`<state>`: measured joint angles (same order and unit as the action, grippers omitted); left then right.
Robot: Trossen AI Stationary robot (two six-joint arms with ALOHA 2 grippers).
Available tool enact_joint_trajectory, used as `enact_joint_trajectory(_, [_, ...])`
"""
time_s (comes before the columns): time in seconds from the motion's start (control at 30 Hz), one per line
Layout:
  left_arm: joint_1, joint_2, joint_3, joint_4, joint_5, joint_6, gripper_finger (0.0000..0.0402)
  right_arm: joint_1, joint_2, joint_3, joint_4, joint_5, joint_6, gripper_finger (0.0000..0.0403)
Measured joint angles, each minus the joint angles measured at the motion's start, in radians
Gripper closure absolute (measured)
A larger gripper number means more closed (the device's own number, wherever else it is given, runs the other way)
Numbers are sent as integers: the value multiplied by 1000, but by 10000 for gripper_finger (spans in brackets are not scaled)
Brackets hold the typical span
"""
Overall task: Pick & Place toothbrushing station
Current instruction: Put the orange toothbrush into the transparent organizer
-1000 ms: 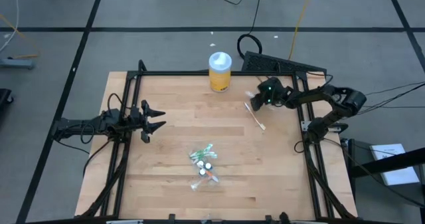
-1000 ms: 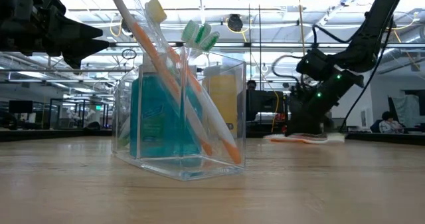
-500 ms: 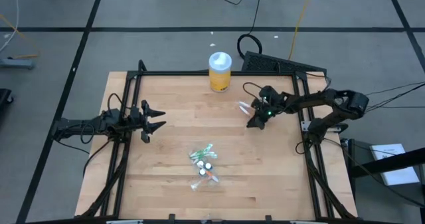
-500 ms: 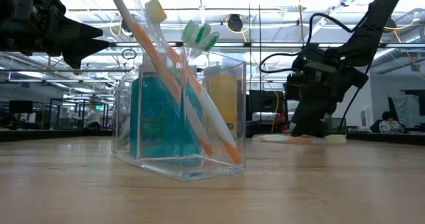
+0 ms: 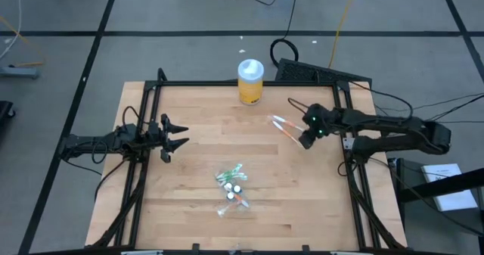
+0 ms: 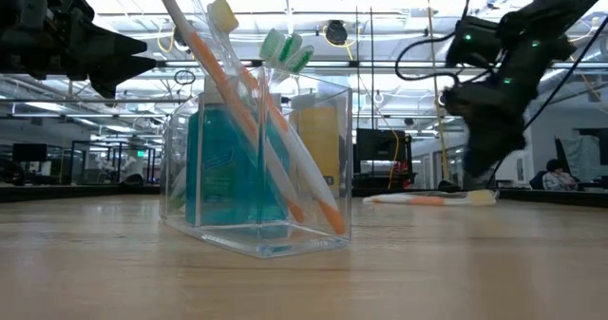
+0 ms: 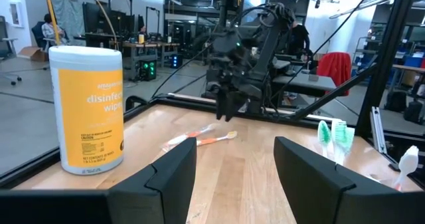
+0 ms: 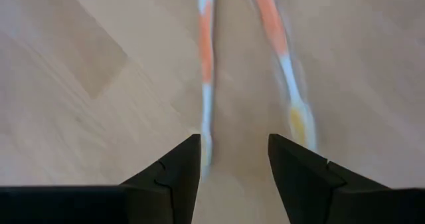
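Observation:
The toothbrushing station point(image 5: 232, 188), a clear plastic holder with several toothbrushes and a teal block inside, stands on its base at the table's middle near side; it fills the low view point(image 6: 256, 168). My right gripper point(image 5: 304, 139) is open and hovers above the table at the right, over one end of two loose orange-and-white toothbrushes point(image 5: 284, 126), which lie flat ahead of its fingers point(image 8: 206, 64). It also shows in the low view point(image 6: 480, 168). My left gripper point(image 5: 179, 135) is open and empty at the table's left.
A yellow jar of wipes with a white lid point(image 5: 250, 81) stands at the far edge, also in the left wrist view point(image 7: 89, 108). A black frame rail point(image 5: 242, 83) borders the table. Bare wood lies between the station and the loose toothbrushes.
My right gripper has gone from the far right part of the table toward the near edge, then back toward the right edge, and has risen off the table. The loose toothbrushes lie flat on the wood where it was.

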<state>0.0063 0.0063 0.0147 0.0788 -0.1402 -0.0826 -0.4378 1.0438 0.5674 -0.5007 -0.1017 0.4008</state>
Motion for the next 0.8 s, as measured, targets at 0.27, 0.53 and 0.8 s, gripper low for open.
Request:
enact_joint_trajectory(0.27, [0, 0, 0, 0, 0, 0, 192, 13, 30, -4, -104, 131, 34, 234])
enact_joint_trajectory(0.53, [0, 0, 0, 0, 0, 0, 192, 12, 162, -5, 9, 313, -10, 234])
enact_joint_trajectory(0.8, [0, 0, 0, 0, 0, 0, 192, -10, 292, -5, 126, 510, -112, 234])
